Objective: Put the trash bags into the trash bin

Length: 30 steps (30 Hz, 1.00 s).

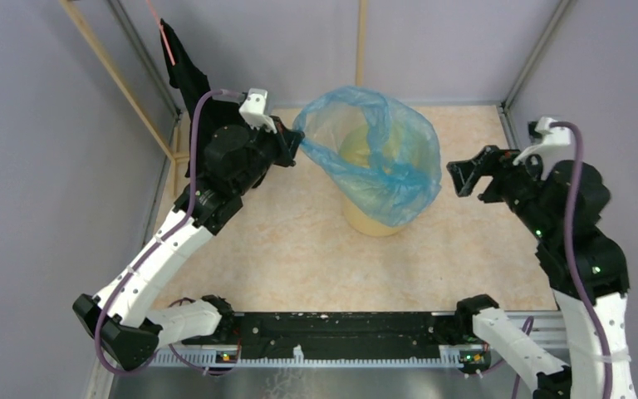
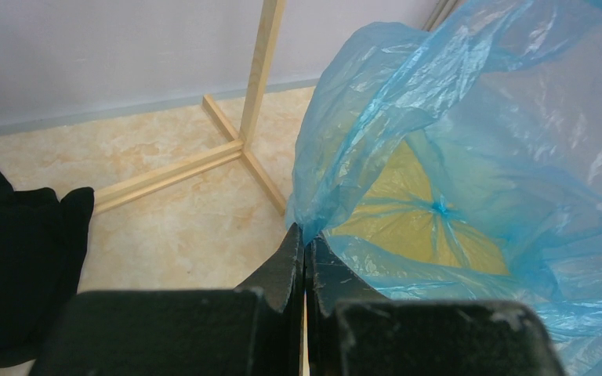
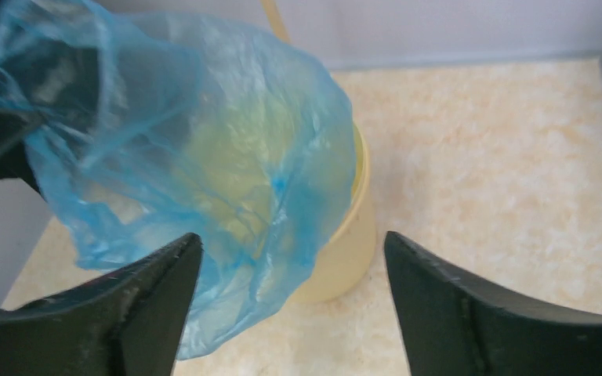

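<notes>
The light-blue trash bag (image 1: 374,154) hangs open over the yellow trash bin (image 1: 371,220) in the middle of the table. My left gripper (image 1: 297,143) is shut on the bag's left rim and holds it up; the pinch shows in the left wrist view (image 2: 305,235), with the bag (image 2: 455,157) and the bin's yellow inside (image 2: 407,227) behind it. My right gripper (image 1: 458,176) is open and empty, just right of the bag. In the right wrist view the bag (image 3: 188,157) and bin (image 3: 345,251) lie ahead of the gripper (image 3: 291,243).
A black cloth (image 1: 184,66) hangs from a wooden frame (image 1: 116,75) at the back left; it also shows in the left wrist view (image 2: 16,258). Grey walls enclose the marbled table (image 1: 282,249).
</notes>
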Each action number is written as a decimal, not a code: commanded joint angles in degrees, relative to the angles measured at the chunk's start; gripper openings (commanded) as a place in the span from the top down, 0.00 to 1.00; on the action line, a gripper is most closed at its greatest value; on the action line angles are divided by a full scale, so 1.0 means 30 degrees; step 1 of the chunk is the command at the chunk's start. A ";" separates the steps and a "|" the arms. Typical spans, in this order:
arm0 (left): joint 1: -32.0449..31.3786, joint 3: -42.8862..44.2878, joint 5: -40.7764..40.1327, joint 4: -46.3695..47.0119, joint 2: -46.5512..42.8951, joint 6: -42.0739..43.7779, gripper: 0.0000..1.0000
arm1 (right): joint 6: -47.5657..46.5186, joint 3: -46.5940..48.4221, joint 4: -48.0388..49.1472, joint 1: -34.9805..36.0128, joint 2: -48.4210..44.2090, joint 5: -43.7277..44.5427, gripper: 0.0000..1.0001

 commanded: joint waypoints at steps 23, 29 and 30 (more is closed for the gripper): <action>0.0099 0.0090 0.0643 0.0779 -0.0904 -0.0524 1.00 | 0.4412 -0.5458 1.1082 0.2747 1.0414 -0.2117 0.66; 0.0076 -0.0625 0.2024 0.1297 -0.0512 -0.1407 1.00 | 0.3310 -0.6180 1.0288 0.2749 1.1821 -0.0369 0.72; 0.0092 -0.0758 0.2126 0.1380 -0.0480 -0.1499 1.00 | 0.3086 -0.6315 0.9922 0.2747 1.1409 -0.0113 0.72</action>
